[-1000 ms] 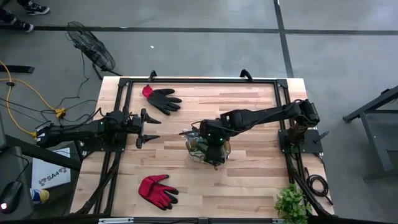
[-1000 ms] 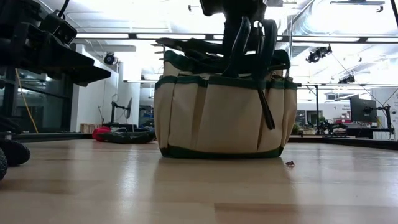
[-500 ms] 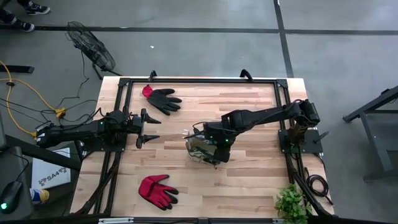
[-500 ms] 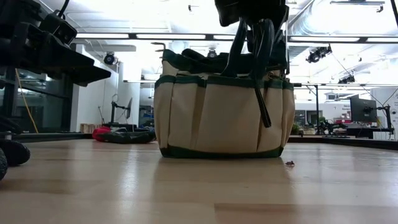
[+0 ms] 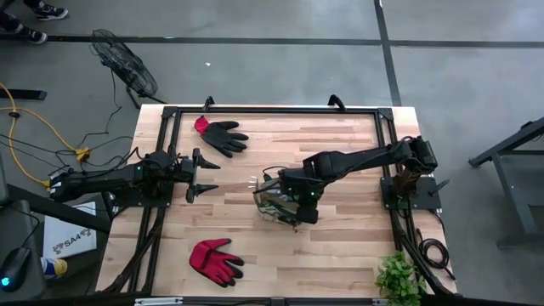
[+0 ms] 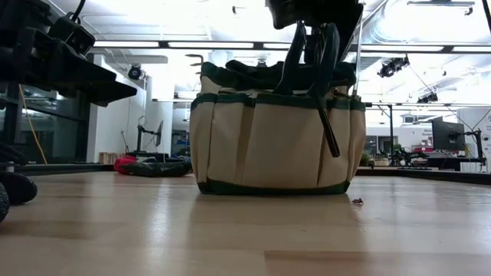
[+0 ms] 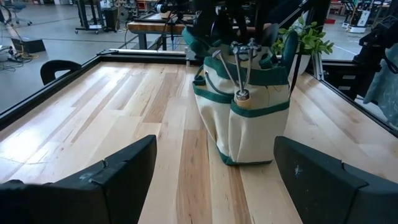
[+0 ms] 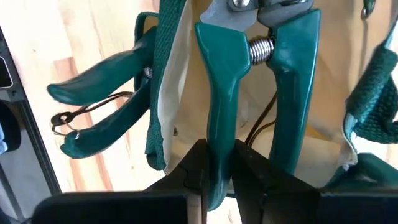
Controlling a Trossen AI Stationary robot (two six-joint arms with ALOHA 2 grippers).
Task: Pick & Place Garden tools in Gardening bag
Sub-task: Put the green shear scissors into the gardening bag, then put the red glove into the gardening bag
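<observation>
Since a second ago our right gripper (image 8: 216, 163) has slid toward three o'clock over the gardening bag (image 5: 276, 202) at table centre, pinching one pruner (image 8: 249, 74) handle to lower it inside, while our left gripper (image 5: 202, 175) waits spread at nine o'clock.

Your right gripper (image 5: 299, 197) is covering most of the gardening bag (image 5: 276, 202) in the high view, so its contents aren't showing there. In the right wrist view the green-handled pruner (image 8: 252, 74) is getting cut off at the picture's edge, blades out of sight. The red glove (image 6: 126, 164) in the low view is sitting too small to make out.
</observation>
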